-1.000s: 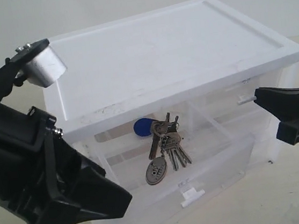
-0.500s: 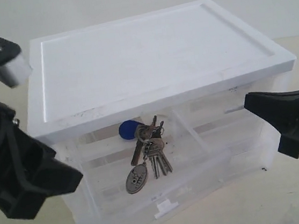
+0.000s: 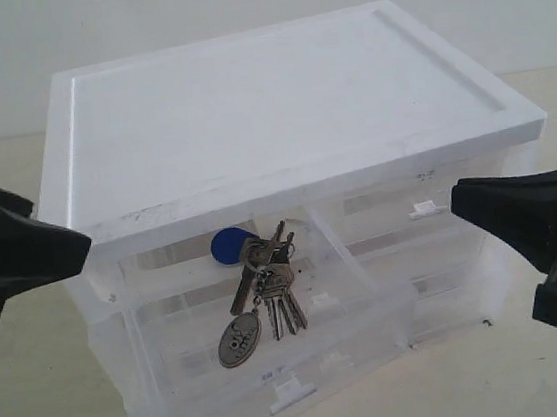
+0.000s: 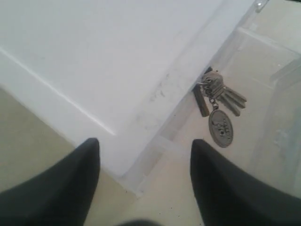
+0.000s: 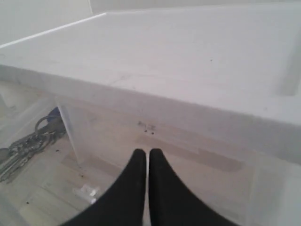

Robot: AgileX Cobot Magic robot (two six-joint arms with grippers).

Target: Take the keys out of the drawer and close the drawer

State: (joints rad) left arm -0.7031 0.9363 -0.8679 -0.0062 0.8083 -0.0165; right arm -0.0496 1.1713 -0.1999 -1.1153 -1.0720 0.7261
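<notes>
The storage cabinet (image 3: 277, 108) is a translucent plastic unit with a flat white top panel, and it serves as the reference for all positions below. The drawer (image 3: 353, 336), the half-width compartment in the upper row on the cabinet's left half, stands pulled out from the cabinet front. The keys (image 3: 258, 291) lie inside it on its floor, near its rear. The blue fob sits partly under the edge of the top panel, and the oval metal tag points toward the drawer front. The neighbouring half-width drawer (image 3: 399, 205), on the cabinet's right half, is pushed in flush. It looks empty through the cloudy plastic. The left gripper (image 4: 143, 160) is positioned off the cabinet's left front corner with its jaws about half open and nothing between them. It is clear of the keys (image 4: 218, 106). The right gripper (image 3: 469, 202) is positioned at the cabinet's right front with its fingers pressed together and empty. Its tip is just beside the small white tab of the flush drawer.
</notes>
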